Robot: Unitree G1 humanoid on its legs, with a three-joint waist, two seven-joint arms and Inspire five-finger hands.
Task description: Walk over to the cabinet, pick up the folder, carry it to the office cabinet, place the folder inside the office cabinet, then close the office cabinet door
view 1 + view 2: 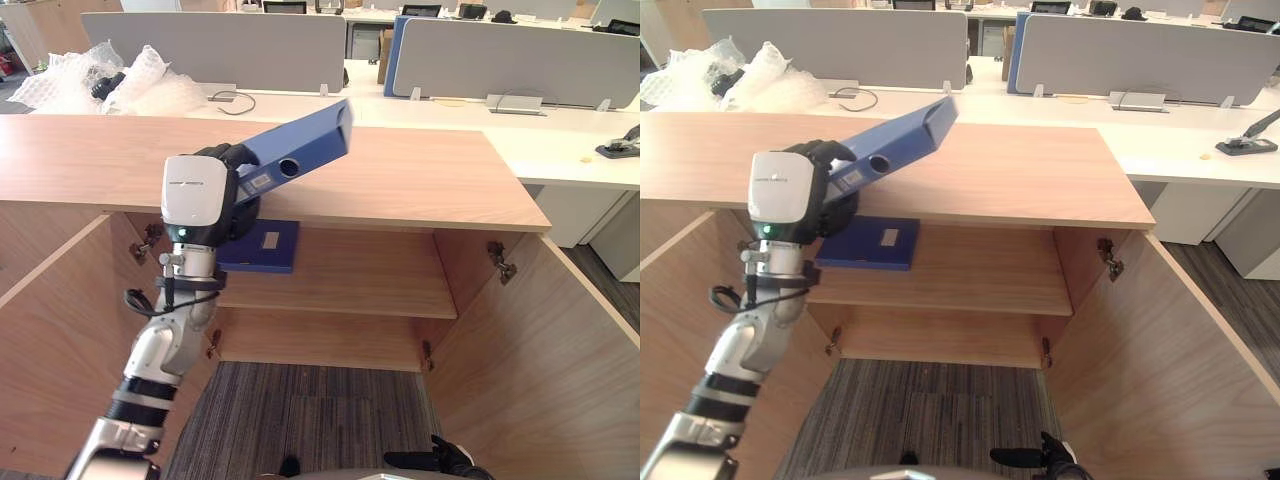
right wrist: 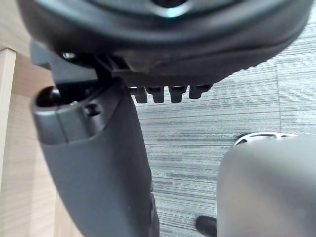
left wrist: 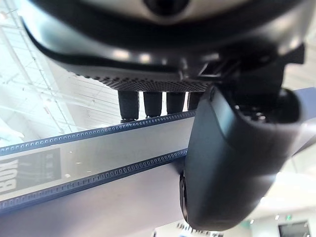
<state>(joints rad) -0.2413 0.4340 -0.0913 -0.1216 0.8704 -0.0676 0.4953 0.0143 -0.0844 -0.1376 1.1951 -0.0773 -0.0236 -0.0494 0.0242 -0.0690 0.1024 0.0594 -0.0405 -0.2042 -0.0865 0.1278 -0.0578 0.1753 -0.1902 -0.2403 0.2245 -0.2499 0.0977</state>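
The office cabinet (image 1: 400, 190) stands wide open, its left door (image 1: 50, 330) and right door (image 1: 560, 350) swung out toward the robot over the grey carpet (image 1: 300, 420). Behind it runs a white bench (image 1: 560, 150) with grey partition screens (image 1: 220, 45) and, at its left end, a heap of bubble wrap (image 1: 130, 80).

The left arm rises steeply from the lower left, its forearm nearly upright in front of the left part of the opening. The wrist is at about the height of the cabinet's top edge. The left hand (image 1: 232, 158) is clamped on the lower end of the blue folder (image 1: 300, 145), with the fingers (image 3: 153, 103) curled over one edge of its spine and the thumb (image 3: 232, 163) pressed on the other side. The folder slants up and to the right, out over the cabinet top and outside the cabinet, its spine hole facing the head camera.

A second blue folder (image 1: 265, 250) lies flat at the left end of the shelf (image 1: 370, 280), just below the held one.

The right hand (image 1: 435, 460) hangs low over the carpet, fingers loose and holding nothing.
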